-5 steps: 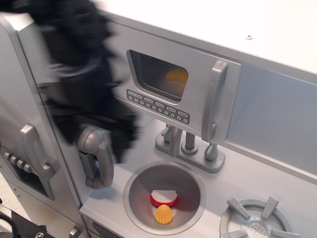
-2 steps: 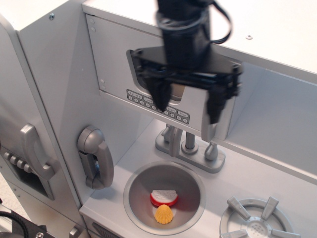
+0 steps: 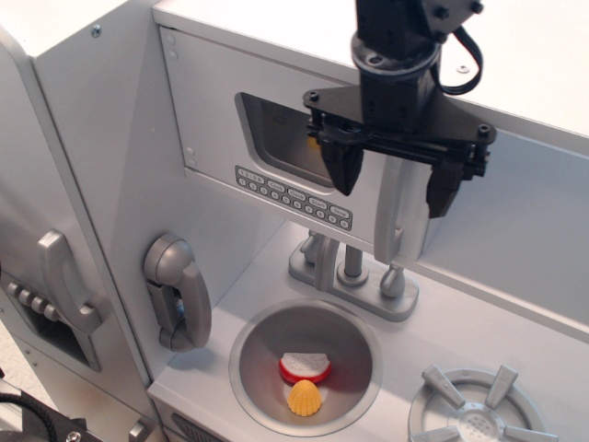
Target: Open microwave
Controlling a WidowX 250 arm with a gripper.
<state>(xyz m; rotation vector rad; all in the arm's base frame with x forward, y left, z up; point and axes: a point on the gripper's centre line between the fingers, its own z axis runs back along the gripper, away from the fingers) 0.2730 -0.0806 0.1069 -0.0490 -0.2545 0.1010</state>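
The microwave is the light-grey compartment at the top, with a rounded window, a button strip and a tall silver handle at its right edge. Its door looks closed, flush with the front. My black gripper hangs open in front of the door. Its two fingers straddle the upper part of the handle, one on each side. I cannot tell if they touch it. A yellow object shows dimly behind the window.
Below is a grey faucet and a round sink holding a red-and-white toy and a yellow shell-shaped toy. A grey toy phone hangs at left, a burner at lower right, and a lower door handle at far left.
My gripper has swept in from the far left, crossed the door, and now sits farther right and slightly higher, around the handle. The door has not moved.
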